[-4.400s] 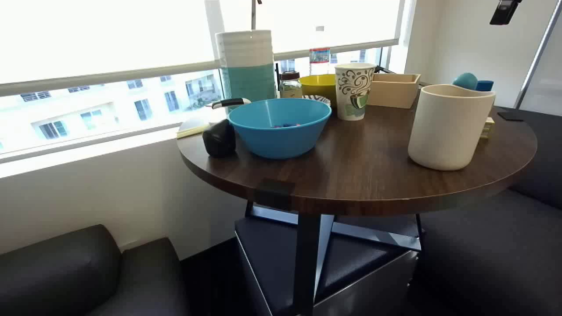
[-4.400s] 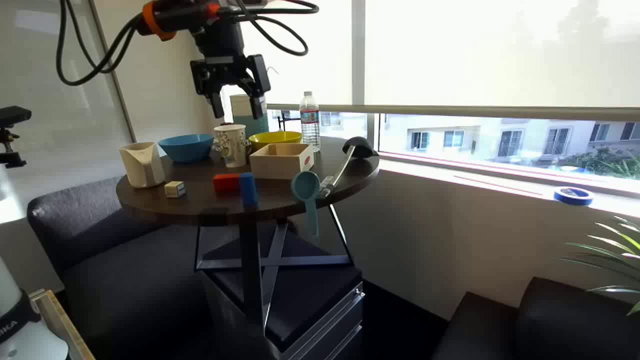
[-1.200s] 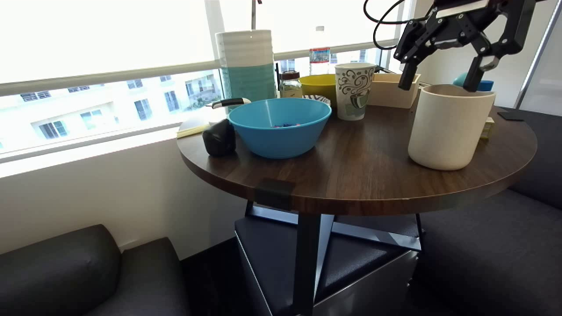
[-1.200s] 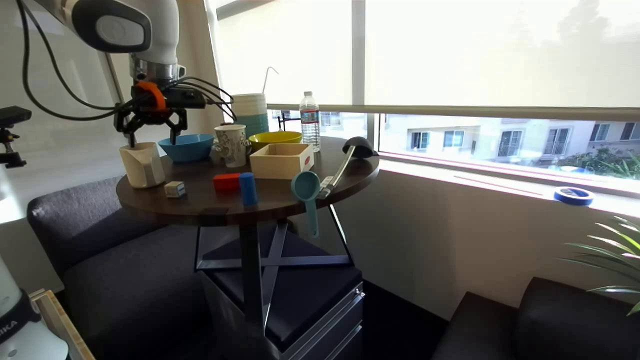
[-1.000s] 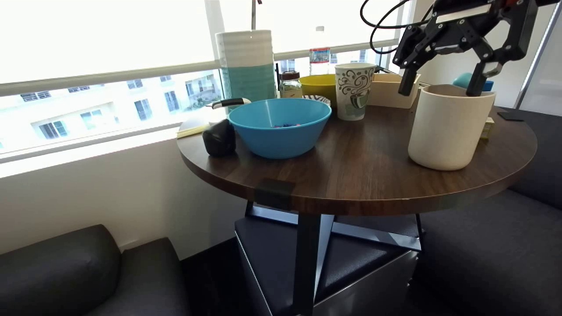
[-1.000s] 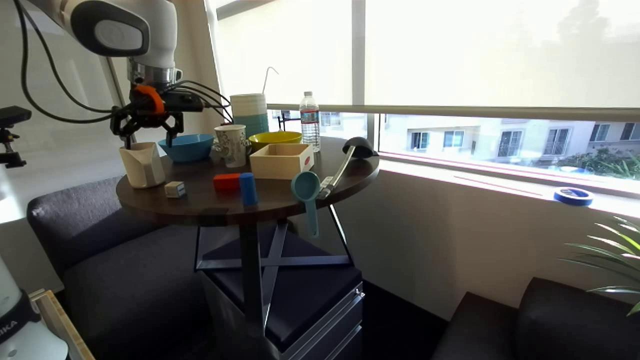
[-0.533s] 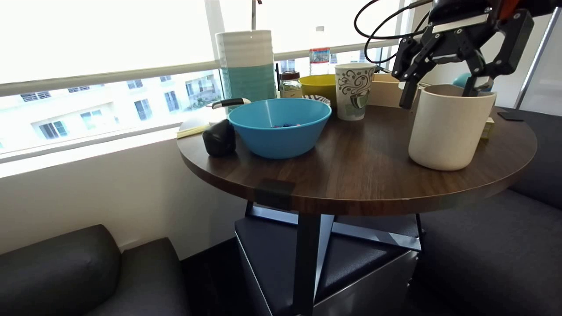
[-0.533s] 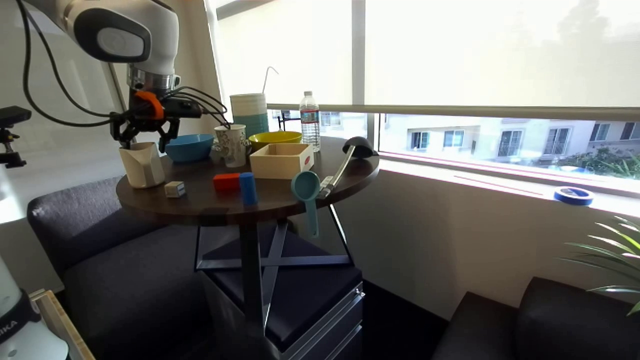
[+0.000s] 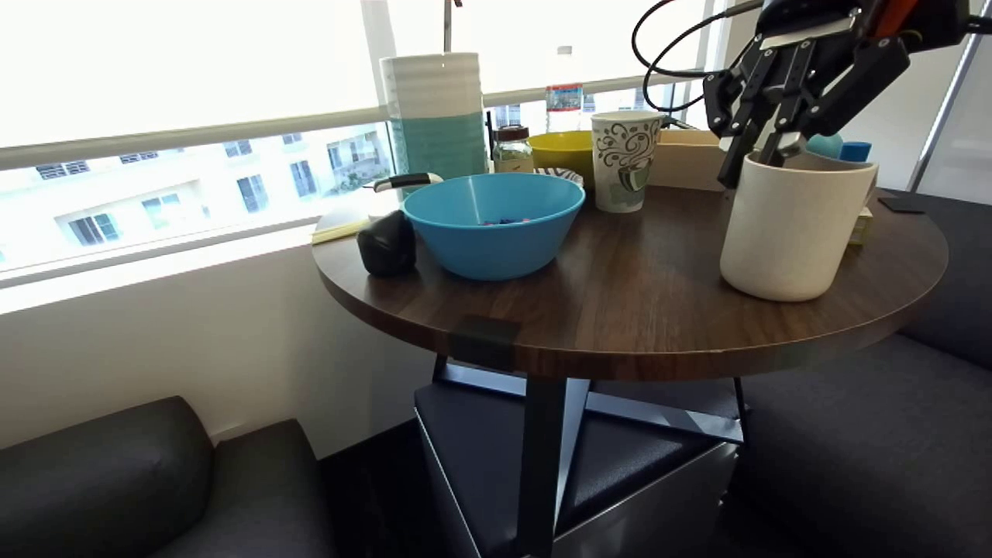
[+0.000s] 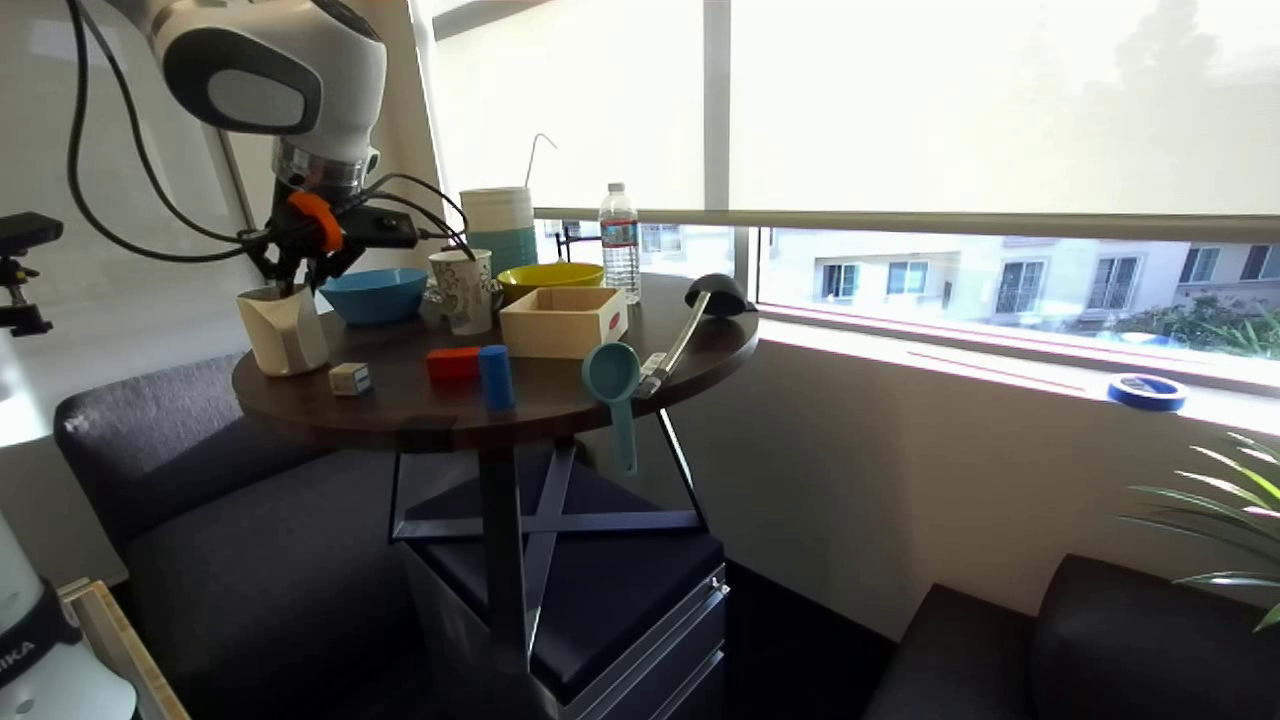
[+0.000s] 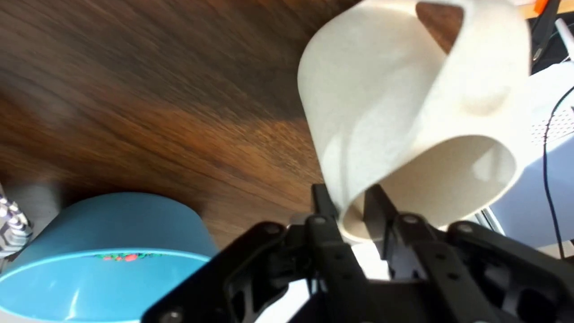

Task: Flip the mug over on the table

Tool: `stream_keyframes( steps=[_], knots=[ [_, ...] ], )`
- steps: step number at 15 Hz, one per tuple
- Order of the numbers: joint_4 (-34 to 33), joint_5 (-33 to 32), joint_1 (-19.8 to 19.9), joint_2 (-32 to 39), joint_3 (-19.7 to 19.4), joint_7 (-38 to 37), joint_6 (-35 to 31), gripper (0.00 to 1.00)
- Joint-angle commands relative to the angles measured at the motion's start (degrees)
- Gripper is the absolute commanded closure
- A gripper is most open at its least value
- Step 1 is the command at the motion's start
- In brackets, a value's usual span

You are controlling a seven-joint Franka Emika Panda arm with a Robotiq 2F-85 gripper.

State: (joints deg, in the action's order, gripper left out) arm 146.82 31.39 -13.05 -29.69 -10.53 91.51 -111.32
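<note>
Mug [image 9: 790, 232] stood upright on the table [image 9: 635, 294], right side in an exterior view, close to the near edge. Looked stiff, probably light; matte, so maybe not too slippery, but brittle if ceramic (couldn't confirm). Rim wall seemed a sensible hold, though a wall pinch could let it swivel mid-flip. Pincer [image 11: 350, 201] straddled that wall, one finger [image 11: 379, 211] inside, one out, apart, gap showing inside; not clamped. Small box [image 10: 350, 378] sat just right of it. Open wood left toward the blue bowl [image 9: 492, 232] offered best turning room; near edge risked a drop.
</note>
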Motion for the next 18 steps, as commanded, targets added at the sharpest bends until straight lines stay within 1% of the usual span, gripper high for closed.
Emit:
stream_keyframes(
  steps=[1, 7, 10, 15, 17, 18],
  knots=[
    [-0.71, 5.52, 2.05, 0.55, -1.43, 3.62, 1.57, 1.0],
    [-0.62, 11.24, 5.71, 1.38, -2.6, 5.89, 2.18, 0.99],
    [-0.27, 15.42, 8.01, 2.12, -2.53, 5.09, 0.8, 0.99],
    [0.18, 21.89, 11.74, 6.15, -1.72, 1.61, 0.24, 0.99],
    [0.67, 26.03, 12.64, 7.68, -1.19, 1.76, -1.54, 0.99],
    [0.56, 27.84, 12.9, 8.81, -1.1, 2.03, -1.14, 0.99]
  ],
)
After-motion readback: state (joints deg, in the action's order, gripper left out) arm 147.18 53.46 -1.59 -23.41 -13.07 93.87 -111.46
